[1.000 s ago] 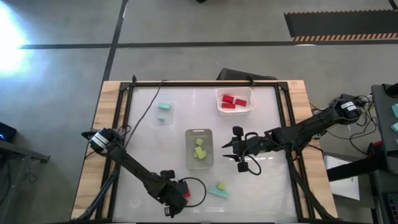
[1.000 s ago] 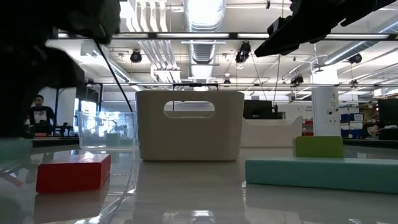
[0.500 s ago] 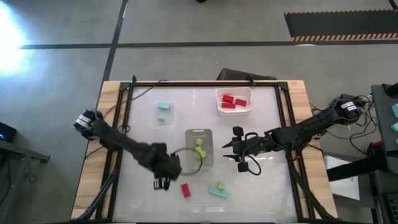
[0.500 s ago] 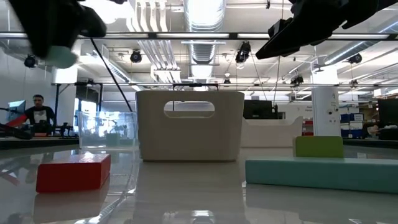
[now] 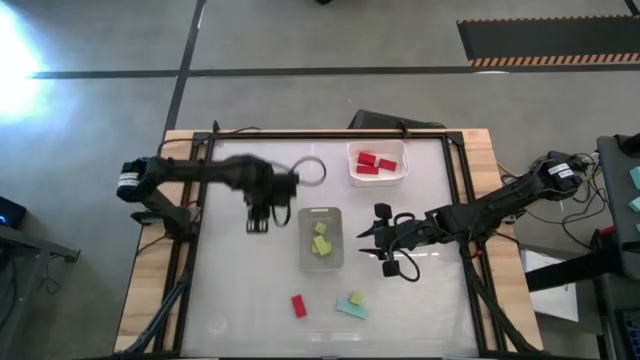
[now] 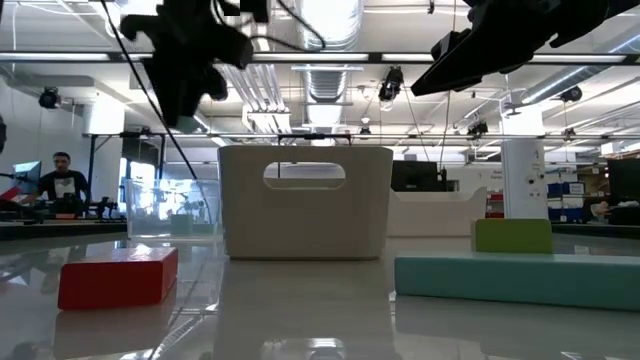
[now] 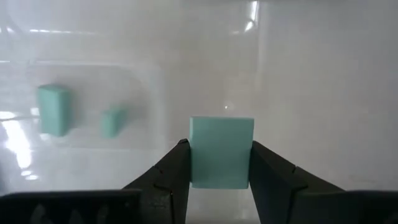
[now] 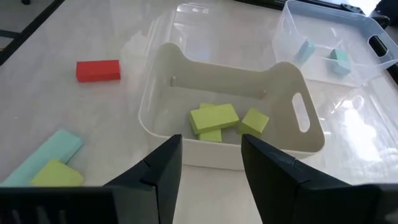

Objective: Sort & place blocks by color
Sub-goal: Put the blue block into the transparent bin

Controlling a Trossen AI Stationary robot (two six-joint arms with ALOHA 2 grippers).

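My left gripper point(image 5: 257, 222) hangs above the table, just on the near side of a clear tray point(image 7: 87, 134) that holds two teal blocks point(image 7: 53, 109). It is shut on a teal block point(image 7: 221, 152). My right gripper point(image 5: 376, 240) is open and empty, to the right of the white bin point(image 5: 320, 238) with yellow-green blocks point(image 8: 214, 118). A red block point(image 5: 298, 305), a long teal block point(image 5: 350, 310) and a yellow-green block point(image 5: 356, 298) lie flat on the table near the front edge. Red blocks point(image 5: 375, 163) lie in the far right tray. My left gripper pinches the teal block by two opposite sides point(image 7: 194, 155) between its two fingers. The fingers point down from above. The block is lifted clear of the table, one broad face toward the wrist camera.
The white bin point(image 6: 305, 203) stands mid-table between the two grippers. The red-block tray point(image 5: 378, 165) is at the far right. A cable loop point(image 5: 312, 170) hangs from the left arm. In the low view, the red block point(image 6: 118, 277) and the long teal block point(image 6: 515, 280) lie in front.
My left gripper has risen from the table's near edge beside the red block. It has swung toward the far edge, still shut on the teal block, to the tray with teal blocks. The red block has stayed on the table.
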